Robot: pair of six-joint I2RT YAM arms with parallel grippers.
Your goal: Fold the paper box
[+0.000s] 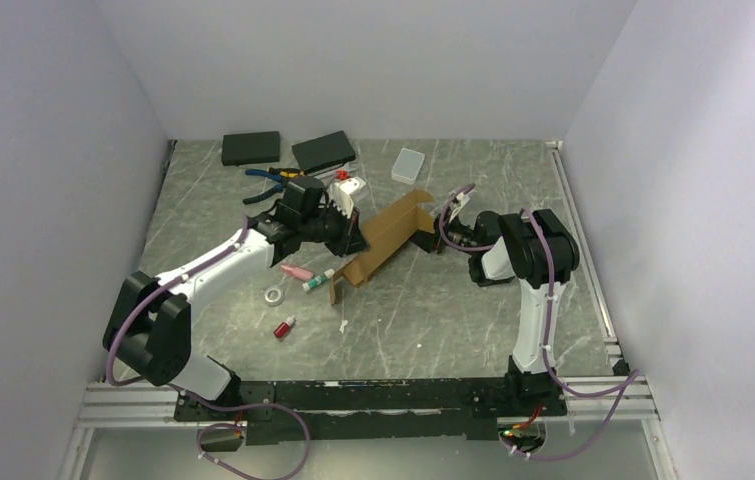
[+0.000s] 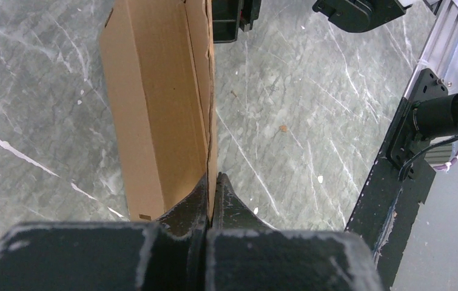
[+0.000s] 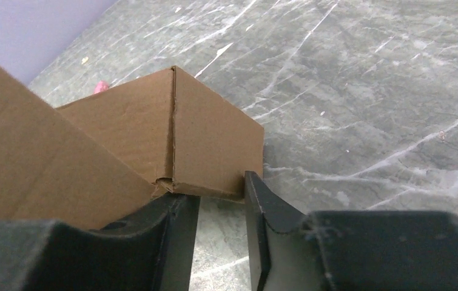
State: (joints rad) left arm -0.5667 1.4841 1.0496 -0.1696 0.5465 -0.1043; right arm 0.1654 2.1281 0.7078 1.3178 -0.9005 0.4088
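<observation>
The paper box [image 1: 385,240] is brown cardboard, partly folded, lying diagonally mid-table with walls raised. My left gripper [image 1: 350,237] is at its left long side. In the left wrist view the gripper [image 2: 212,180] is shut on the thin upright edge of a cardboard wall [image 2: 153,103]. My right gripper [image 1: 444,229] is at the box's far right end. In the right wrist view the gripper [image 3: 221,193] is open, with bare table in the gap. The lower edge of a folded cardboard corner [image 3: 211,142] sits right at the fingertips, not clamped.
Two flat black boxes [image 1: 251,148] [image 1: 323,150] and a translucent case [image 1: 408,165] lie at the back. Blue-handled pliers [image 1: 268,181], a pink item [image 1: 296,271], a marker [image 1: 318,281], a tape roll [image 1: 274,295] and a red bottle [image 1: 284,326] lie left of the box. A rail [image 1: 583,250] runs along the right.
</observation>
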